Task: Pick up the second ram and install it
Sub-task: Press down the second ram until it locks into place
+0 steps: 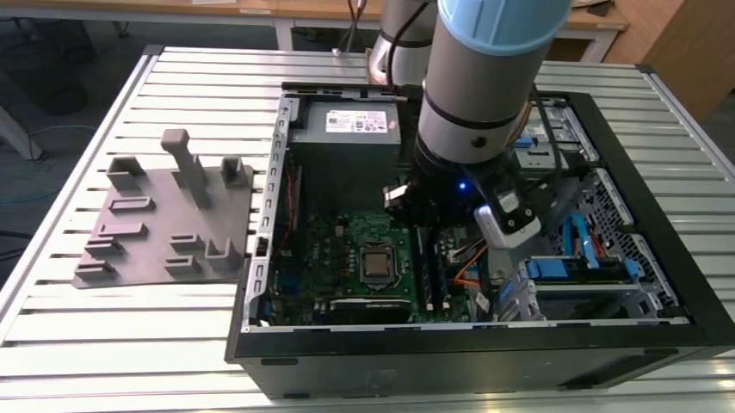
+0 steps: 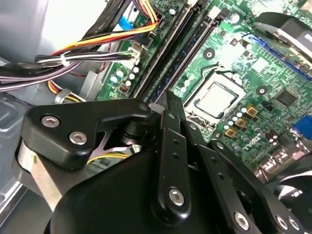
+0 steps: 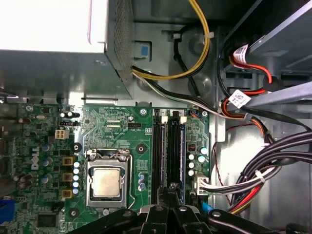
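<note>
Caught the pincer pinched narrow, tips low over the second ram, seated in its motherboard slot inside the computer case. Couldn't make out contact, hidden behind the black linkage.

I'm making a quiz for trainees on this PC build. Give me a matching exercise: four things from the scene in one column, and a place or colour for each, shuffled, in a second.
1. grey tray
2. processor
3. power supply
4. pincer

A. over the black memory slots
B. silver square on the green motherboard
C. on the slatted table, outside the case
D. white-labelled box inside the case

Pairs: 1-C, 2-B, 3-D, 4-A
</note>
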`<state>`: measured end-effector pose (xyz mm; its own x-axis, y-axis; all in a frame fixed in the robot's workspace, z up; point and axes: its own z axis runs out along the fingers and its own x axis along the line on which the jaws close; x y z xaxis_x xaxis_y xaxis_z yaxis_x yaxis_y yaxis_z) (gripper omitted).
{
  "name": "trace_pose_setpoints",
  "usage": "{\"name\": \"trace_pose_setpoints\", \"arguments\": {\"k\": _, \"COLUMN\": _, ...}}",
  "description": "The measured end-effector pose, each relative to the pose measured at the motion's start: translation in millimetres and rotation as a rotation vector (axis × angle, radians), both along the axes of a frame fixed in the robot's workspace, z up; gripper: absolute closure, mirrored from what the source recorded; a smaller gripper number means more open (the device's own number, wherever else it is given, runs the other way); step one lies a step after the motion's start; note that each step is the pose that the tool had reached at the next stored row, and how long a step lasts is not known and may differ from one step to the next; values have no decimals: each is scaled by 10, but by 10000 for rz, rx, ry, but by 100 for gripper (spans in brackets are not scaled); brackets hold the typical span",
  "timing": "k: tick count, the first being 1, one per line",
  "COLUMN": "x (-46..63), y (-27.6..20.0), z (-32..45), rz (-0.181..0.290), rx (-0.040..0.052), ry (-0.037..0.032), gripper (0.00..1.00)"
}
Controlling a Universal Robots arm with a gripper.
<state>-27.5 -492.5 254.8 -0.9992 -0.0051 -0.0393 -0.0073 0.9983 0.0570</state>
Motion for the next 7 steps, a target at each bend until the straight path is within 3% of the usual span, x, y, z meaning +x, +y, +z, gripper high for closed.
{"name": "trace_pose_setpoints", "arguments": {"k": 7, "x": 0, "y": 0, "z": 14, "rz": 0, "rx": 5, "ry": 0, "gripper": 93}}
